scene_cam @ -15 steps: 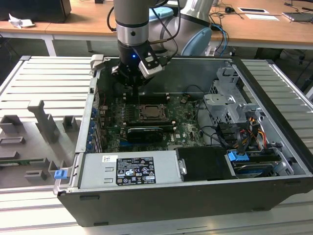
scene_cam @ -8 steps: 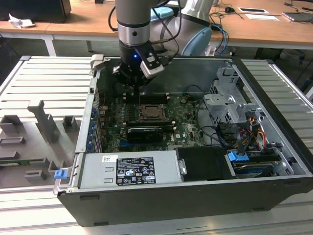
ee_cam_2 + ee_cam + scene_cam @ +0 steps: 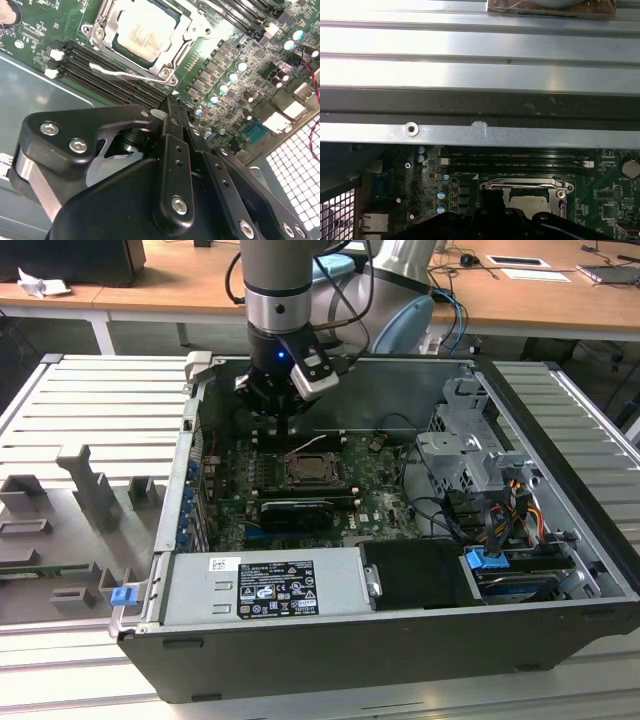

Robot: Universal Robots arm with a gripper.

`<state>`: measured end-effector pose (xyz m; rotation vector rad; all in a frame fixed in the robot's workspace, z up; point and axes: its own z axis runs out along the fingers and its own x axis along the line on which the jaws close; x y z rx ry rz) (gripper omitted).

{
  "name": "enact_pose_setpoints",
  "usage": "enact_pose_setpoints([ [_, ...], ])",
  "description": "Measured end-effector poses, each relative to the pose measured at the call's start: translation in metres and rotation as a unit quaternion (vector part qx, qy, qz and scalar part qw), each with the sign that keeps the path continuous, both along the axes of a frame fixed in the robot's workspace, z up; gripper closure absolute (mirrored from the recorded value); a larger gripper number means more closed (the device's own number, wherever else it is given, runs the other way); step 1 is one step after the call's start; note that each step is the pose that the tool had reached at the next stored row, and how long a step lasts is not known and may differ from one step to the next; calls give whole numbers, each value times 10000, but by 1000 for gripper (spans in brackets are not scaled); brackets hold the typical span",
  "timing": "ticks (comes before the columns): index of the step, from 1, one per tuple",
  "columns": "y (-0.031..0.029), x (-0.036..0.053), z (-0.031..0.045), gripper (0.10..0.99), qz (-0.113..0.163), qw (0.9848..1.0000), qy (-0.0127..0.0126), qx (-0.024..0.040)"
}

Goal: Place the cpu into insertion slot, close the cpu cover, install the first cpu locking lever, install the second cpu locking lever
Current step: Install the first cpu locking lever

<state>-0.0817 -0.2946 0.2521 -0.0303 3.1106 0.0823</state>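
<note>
- Already seated: pale silver-grey square cpu [image 3: 145, 31] in silver-rimmed insertion slot [image 3: 167, 75], just ahead of black gripper [image 3: 170, 107].
- Fingertips closed together, holding nothing.
- Likely step: levers; needs hooking thin lever [image 3: 117, 74].

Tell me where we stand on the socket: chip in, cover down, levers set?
Done: the cpu sits in the insertion slot, with the cpu cover closed flat around it. In hand: the gripper is empty, beside the socket near a thin silvery lever standing up at an angle from the socket's corner. Left: the raised locking lever is not latched; whether the other is latched cannot be told.
</note>
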Motion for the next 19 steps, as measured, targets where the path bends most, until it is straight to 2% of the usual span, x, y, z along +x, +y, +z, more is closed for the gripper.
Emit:
enact_pose_setpoints([
  [19, 0, 86, -1, 980, 0, 10000, 0, 1],
])
